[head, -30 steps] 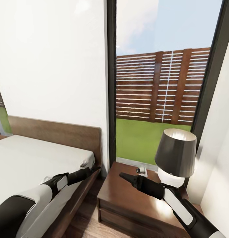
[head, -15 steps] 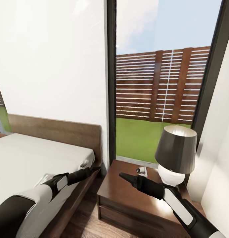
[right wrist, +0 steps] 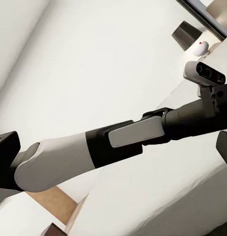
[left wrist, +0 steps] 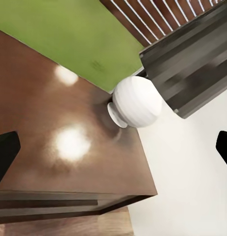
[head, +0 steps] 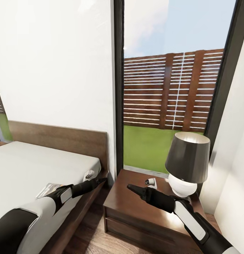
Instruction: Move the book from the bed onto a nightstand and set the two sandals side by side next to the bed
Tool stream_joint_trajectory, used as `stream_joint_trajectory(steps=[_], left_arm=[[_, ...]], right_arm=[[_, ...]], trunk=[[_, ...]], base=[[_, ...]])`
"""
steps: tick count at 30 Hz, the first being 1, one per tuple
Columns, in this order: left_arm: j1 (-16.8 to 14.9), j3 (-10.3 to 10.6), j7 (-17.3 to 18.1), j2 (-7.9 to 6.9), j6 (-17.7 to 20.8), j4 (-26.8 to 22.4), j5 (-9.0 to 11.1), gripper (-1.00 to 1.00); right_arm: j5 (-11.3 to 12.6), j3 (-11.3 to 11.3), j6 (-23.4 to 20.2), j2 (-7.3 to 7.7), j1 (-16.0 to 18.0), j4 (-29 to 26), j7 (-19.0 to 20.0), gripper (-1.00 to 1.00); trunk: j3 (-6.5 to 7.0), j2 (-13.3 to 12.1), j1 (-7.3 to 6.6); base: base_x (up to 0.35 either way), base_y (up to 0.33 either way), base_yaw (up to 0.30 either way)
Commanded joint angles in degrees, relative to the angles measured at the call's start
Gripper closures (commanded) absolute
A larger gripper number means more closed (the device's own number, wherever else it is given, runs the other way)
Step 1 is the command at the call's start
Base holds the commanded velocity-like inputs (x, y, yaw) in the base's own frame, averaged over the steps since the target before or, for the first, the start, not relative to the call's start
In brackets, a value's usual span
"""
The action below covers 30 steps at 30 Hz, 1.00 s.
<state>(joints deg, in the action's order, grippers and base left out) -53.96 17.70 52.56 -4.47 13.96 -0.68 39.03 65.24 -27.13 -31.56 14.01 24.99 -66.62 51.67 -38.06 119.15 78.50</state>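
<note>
The big low bed with its brown wood frame and pale mattress (head: 26,165) lies beside the left gripper (head: 101,180). The thin pale book (head: 48,188) lies on it, behind that empty, wide-open gripper. The glossy dark brown nightstand (head: 125,208) sits under the right gripper (head: 130,187); I cannot tell how wide it is. Its arm could knock the white round lamp with a dark shade (head: 187,169) just beside it.

The head view looks forward and down from behind both arms, across the bed (head: 37,165) corner and the nightstand (head: 129,208) toward the window (head: 171,88). The left wrist view looks closely along its fingers onto the nightstand (left wrist: 54,147) and lamp (left wrist: 137,101), both shared with the head view's lamp (head: 187,165). The right wrist view faces the left arm (right wrist: 118,142) against the white wall (right wrist: 103,59).
</note>
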Motion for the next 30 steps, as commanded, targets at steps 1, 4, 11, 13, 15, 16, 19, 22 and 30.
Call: stream_joint_trajectory(steps=[1, 4, 11, 13, 15, 16, 19, 22, 30], left_arm=[[0.0, 0.4, 0.1, -0.02, 0.5, 0.0, 0.6, -1.00], [0.0, 0.4, 0.1, -0.02, 0.5, 0.0, 0.6, -1.00], [0.0, 0.4, 0.1, -0.02, 0.5, 0.0, 0.6, -1.00], [-0.1, 0.4, 0.1, -0.02, 0.5, 0.0, 0.6, -1.00], [-0.1, 0.4, 0.1, -0.02, 0.5, 0.0, 0.6, -1.00], [-0.1, 0.4, 0.1, 0.00, 0.5, 0.0, 0.6, -1.00], [0.0, 0.4, 0.1, -0.01, 0.5, 0.0, 0.6, -1.00], [0.0, 0.4, 0.1, -0.01, 0.5, 0.0, 0.6, -1.00], [0.0, 0.4, 0.1, 0.06, 0.5, 0.0, 0.6, -1.00]], right_arm=[[0.6, -0.1, -0.4, 0.05, 0.1, 0.0, -0.1, -1.00], [0.6, -0.2, -0.4, 0.03, 0.1, 0.0, -0.1, -1.00], [0.6, -0.1, -0.4, -0.01, 0.1, 0.0, -0.1, -1.00], [0.6, -0.1, -0.4, 0.00, 0.1, 0.0, -0.2, -1.00], [0.5, -0.1, -0.4, 0.00, 0.1, 0.0, -0.2, -1.00], [0.5, -0.1, -0.4, -0.01, 0.1, 0.0, -0.2, -1.00], [0.5, -0.1, -0.4, -0.02, 0.1, 0.2, -0.2, -1.00], [0.6, -0.1, -0.4, -0.03, 0.1, 0.3, -0.2, -1.00], [0.5, 0.5, -0.3, 0.03, 0.1, 0.4, -0.6, -1.00]], trunk=[[-0.06, 0.0, -0.01], [-0.06, 0.0, -0.01], [-0.06, 0.0, -0.01], [-0.06, 0.0, -0.01], [-0.06, 0.0, -0.01], [-0.06, 0.0, -0.01], [-0.06, 0.0, -0.01], [-0.06, 0.0, -0.01], [-0.06, 0.0, -0.01]], base=[[0.000, 0.000, 0.000], [0.000, 0.000, 0.000], [0.000, 0.000, 0.000], [0.000, 0.000, 0.000], [0.000, 0.000, 0.000], [0.000, 0.000, 0.000], [0.000, 0.000, 0.000], [0.000, 0.000, 0.000], [0.000, 0.000, 0.000]])
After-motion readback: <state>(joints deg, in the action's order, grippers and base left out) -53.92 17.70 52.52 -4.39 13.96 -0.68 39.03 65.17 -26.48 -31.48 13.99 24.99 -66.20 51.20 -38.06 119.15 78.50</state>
